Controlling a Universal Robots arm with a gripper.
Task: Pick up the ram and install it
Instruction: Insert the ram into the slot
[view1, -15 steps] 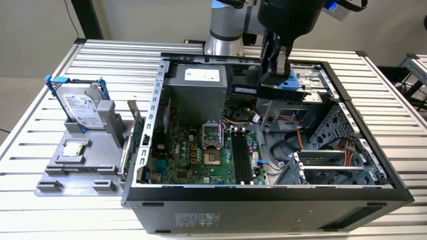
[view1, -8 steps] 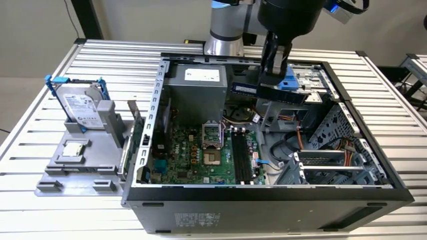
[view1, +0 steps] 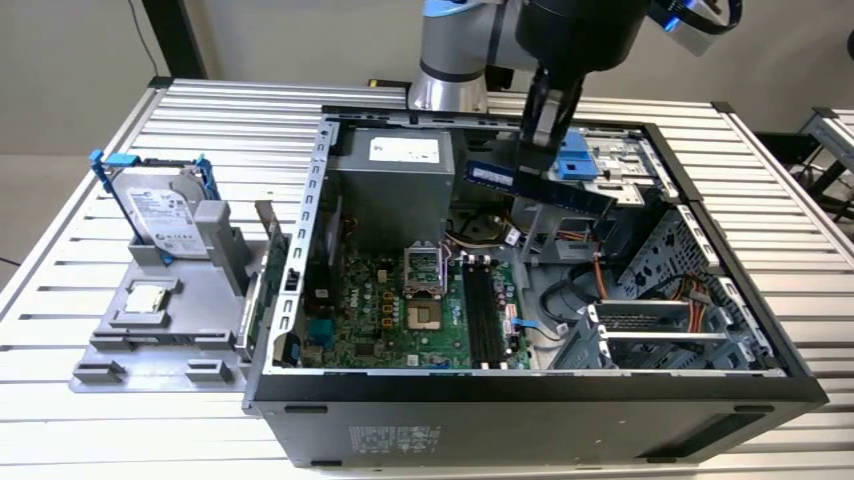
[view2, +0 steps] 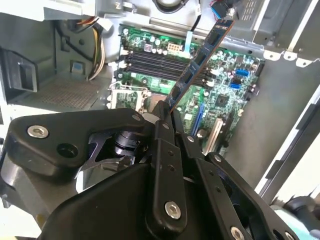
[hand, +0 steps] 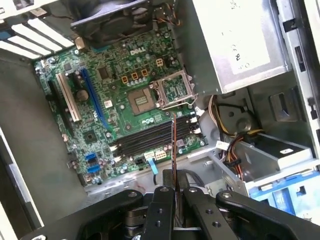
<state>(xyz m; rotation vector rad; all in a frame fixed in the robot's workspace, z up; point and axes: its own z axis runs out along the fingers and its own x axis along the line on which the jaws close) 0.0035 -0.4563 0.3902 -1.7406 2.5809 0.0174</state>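
i have the claw (view1: 530, 160) clamped shut on the ram (view1: 541, 188), a long, thin, dark blue-green stick of circuit board with small black chips. in both wrist views the two black fingers (view2: 162, 145) (hand: 162, 202) pinch the ram flat between them. most of its length sticks out past the fingertips in the second wrist view (view2: 202, 57), and it reads as a thin edge in the first wrist view (hand: 174, 150).

in the exterior view the ram hangs in the air, slightly tilted, over the far part of the open black and grey metal computer case (view1: 534, 400). it sits just to the exterior view's right of the grey boxy power supply (view1: 394, 175).

below it lies the green motherboard (view1: 387, 310) (view2: 225, 65) (hand: 115, 105), with the long black memory slots (view1: 483, 310) (view2: 150, 60) (hand: 150, 142) running beside the square metal processor socket (view1: 424, 268). the ram is well apart from those slots (nothing seated as i see it).

the case rests on a slatted aluminium desk (view1: 227, 110). to the exterior view's left, outside the case, a silver boxy hard drive with blue rails (view1: 160, 215) stands upright in a grey plastic holder (view1: 147, 340).
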